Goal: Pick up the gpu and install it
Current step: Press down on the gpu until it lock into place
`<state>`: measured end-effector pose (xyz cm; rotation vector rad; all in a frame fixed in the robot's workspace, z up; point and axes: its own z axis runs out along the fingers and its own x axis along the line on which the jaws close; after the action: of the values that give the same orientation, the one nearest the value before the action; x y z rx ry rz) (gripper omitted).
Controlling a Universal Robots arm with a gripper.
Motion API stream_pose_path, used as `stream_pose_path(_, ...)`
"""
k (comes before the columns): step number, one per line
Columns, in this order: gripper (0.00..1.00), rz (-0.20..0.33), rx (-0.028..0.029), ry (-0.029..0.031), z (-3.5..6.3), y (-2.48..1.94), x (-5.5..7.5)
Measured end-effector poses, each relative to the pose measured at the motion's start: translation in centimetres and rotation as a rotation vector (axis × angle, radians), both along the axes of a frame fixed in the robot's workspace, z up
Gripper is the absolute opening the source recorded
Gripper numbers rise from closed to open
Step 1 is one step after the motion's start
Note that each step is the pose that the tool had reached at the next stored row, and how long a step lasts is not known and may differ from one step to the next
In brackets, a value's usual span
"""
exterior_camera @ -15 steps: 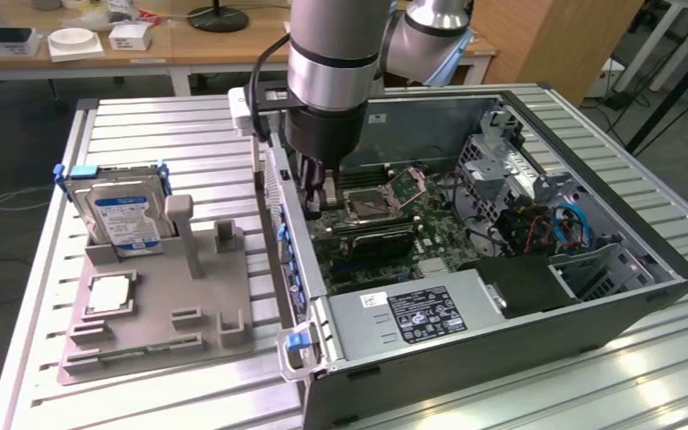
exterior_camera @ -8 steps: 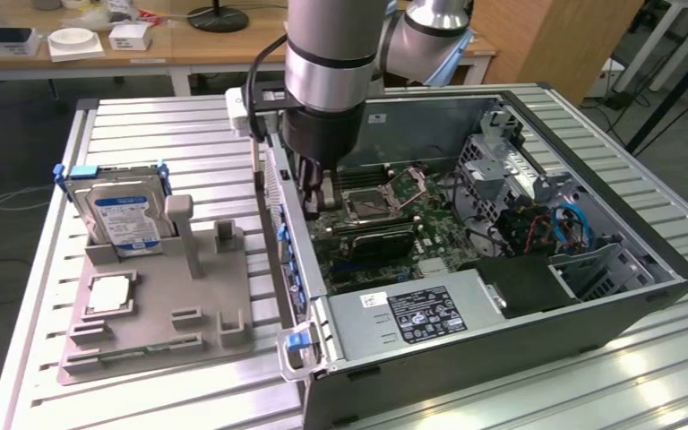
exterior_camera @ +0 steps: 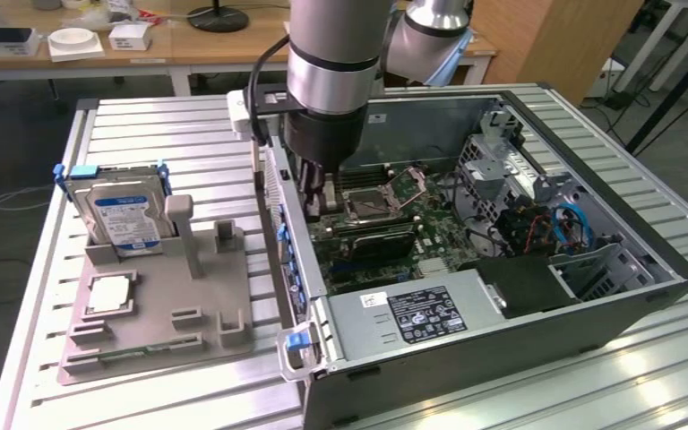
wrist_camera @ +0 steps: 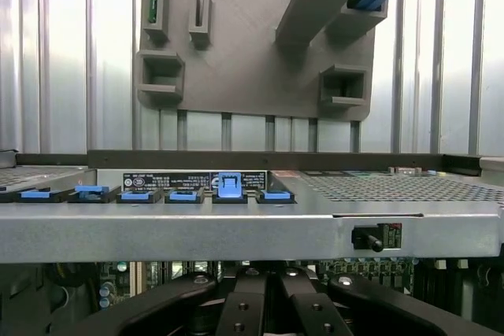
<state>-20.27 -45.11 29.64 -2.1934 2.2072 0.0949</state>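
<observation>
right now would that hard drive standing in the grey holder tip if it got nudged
Probably yes. The hard drive stands upright on its narrow edge in the grey holder, so a side push could rock it, though its slot likely steadies the base. Its metal body looks rigid and fairly heavy for its size, so it should not flex.

Wooden desks (exterior_camera: 201,45) behind slatted table (exterior_camera: 141,125)
</observation>
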Motion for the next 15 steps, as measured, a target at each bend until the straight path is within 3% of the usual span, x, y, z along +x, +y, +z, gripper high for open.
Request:
stream_pose_path(5,0.11,0.000,0.0011,0.0002,-0.01,0.02,0.70)
stream_pose_path(15,0.11,-0.001,0.0009,0.0019,0.00,-0.19,0.42)
